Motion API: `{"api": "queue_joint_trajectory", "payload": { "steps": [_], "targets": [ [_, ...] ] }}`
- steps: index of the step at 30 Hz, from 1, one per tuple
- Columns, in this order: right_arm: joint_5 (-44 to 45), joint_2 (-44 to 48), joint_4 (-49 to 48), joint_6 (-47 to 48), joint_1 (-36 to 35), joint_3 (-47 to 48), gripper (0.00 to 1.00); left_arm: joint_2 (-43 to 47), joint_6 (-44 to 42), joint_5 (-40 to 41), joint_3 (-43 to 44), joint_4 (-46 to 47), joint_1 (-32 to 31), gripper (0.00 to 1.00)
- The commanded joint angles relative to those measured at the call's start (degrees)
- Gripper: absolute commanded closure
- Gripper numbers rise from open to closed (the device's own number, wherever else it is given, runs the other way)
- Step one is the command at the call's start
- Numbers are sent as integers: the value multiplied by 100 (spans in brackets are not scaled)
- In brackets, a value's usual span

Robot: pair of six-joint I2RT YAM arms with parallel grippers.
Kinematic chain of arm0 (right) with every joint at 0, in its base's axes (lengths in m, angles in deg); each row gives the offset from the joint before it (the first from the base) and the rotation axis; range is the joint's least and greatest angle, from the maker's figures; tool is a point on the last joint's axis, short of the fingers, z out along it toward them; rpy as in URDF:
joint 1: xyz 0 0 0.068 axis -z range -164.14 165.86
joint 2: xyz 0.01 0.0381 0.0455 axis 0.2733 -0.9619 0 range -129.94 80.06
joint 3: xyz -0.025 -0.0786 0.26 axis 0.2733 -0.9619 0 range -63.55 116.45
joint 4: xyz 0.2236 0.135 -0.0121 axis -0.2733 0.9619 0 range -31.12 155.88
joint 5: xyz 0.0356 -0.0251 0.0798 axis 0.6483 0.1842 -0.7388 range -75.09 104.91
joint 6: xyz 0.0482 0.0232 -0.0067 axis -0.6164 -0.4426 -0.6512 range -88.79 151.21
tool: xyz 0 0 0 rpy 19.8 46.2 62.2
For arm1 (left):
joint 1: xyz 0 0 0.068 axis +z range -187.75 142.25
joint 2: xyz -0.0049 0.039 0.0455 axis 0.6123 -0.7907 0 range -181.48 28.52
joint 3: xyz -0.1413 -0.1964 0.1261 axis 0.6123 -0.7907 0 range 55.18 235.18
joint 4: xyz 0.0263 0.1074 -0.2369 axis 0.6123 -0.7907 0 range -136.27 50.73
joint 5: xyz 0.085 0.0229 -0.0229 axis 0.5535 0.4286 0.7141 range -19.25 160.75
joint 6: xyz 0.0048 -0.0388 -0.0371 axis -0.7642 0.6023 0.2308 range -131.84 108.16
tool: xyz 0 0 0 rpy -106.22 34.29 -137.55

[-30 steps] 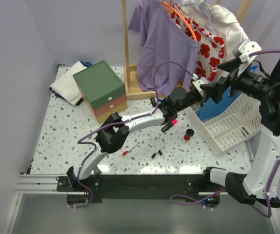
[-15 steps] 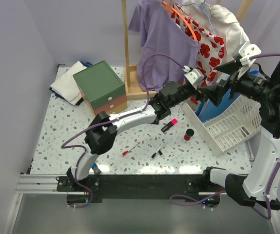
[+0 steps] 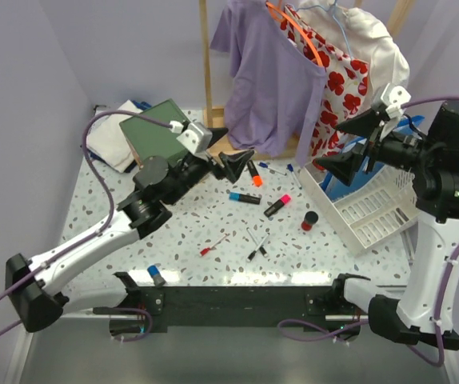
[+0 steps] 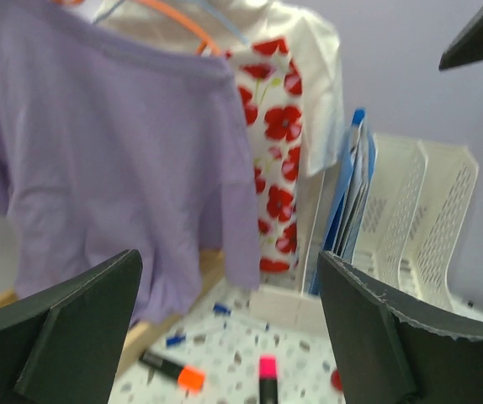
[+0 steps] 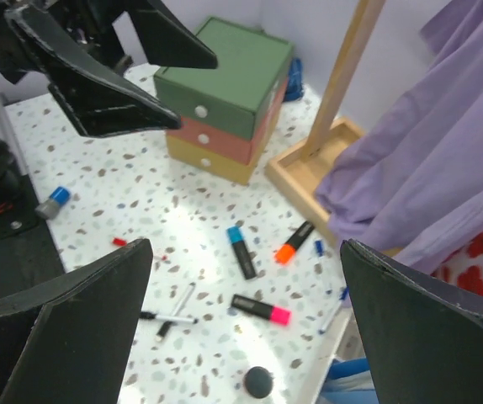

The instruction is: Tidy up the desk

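Markers lie scattered on the speckled tabletop (image 3: 189, 224), which spreads out ahead of both arm bases: a blue marker (image 3: 244, 197), a pink highlighter (image 3: 277, 206) and an orange marker (image 3: 254, 178). The left claw (image 3: 231, 152) hovers above them near the green drawer box (image 3: 153, 132), spread wide and empty. The right claw (image 3: 337, 146) hangs raised beside the white file tray (image 3: 373, 208), equally wide, gripping nothing.

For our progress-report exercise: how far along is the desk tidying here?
Partly done: blue folders stand in the white tray. In hand: nothing; the left fingers and right fingers are open and empty. Left: orange marker, blue marker, pink marker and several pens lie scattered on the desk.
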Motion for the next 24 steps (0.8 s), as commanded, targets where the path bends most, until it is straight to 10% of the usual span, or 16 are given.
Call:
{"api": "queue_joint_trajectory", "payload": {
  "steps": [1, 9, 24],
  "targets": [
    [-34, 36, -1036, -657, -314, -1059, 1, 1122, 4, 1010, -946, -1466, 57, 7],
    [2059, -314, -1528, -612, -2670, -1905, 1, 3222, 795, 2356, -2053, -2987, 110, 0],
    [4336, -2150, -3505, -2412, -5148, -2152, 2, 3646, 383, 3929, -2028, -4280, 110, 0]
  ]
}}
